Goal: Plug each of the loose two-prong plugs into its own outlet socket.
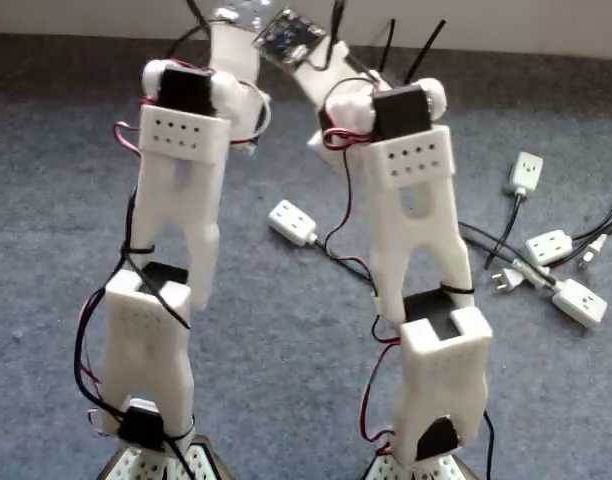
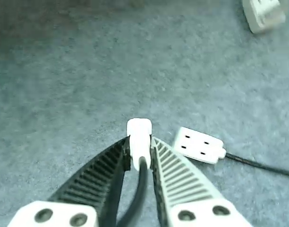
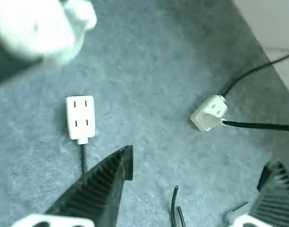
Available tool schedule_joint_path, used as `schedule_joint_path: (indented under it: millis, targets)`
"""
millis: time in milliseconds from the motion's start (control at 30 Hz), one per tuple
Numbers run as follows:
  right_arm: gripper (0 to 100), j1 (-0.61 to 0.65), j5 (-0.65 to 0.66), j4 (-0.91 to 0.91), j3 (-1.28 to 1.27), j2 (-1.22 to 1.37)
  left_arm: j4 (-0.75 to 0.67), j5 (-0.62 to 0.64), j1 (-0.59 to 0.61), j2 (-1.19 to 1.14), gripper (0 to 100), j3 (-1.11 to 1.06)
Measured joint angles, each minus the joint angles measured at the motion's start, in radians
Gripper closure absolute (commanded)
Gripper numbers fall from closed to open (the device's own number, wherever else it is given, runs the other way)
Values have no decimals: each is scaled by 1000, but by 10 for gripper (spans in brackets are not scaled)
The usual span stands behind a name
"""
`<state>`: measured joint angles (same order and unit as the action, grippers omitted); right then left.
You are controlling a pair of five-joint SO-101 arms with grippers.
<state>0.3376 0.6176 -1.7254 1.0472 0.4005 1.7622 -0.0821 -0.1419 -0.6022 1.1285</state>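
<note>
My left gripper (image 2: 140,143) is shut on a white two-prong plug (image 2: 139,129), whose black cord runs back between the fingers. It hangs above the grey carpet, just beside a white outlet socket (image 2: 199,145) with two pairs of slots facing up. That socket (image 1: 291,222) lies between the two arms in the high view. My right gripper (image 3: 199,161) is open and holds nothing, above the carpet between the same socket (image 3: 80,117) and a second socket (image 3: 208,113) on a black cord. A loose plug (image 1: 504,281) lies among the cords at the right.
Three more white sockets (image 1: 526,172) (image 1: 548,246) (image 1: 583,302) and tangled black cords lie at the right of the carpet. Another socket (image 2: 263,14) is at the far edge of the left wrist view. The other arm (image 3: 40,28) looms close in the right wrist view.
</note>
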Motion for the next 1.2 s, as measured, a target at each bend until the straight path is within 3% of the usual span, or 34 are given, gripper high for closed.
schedule_joint_path:
  millis: [200, 400, 600, 867, 1200]
  targets:
    - [604, -169, -83, 0, -189, -160, -17, -95, -55, 46, 995, -121]
    - [604, -270, -91, 0, -473, -301, -41, -103, -52, 41, 995, -129]
    - [604, -423, -91, 0, -663, -384, -58, -103, -51, -106, 995, -130]
    - [605, -606, -91, 0, -717, -391, -123, -103, -54, -212, 995, -130]
    - [605, -652, -94, 0, -726, -393, -124, -103, -107, -213, 995, -130]
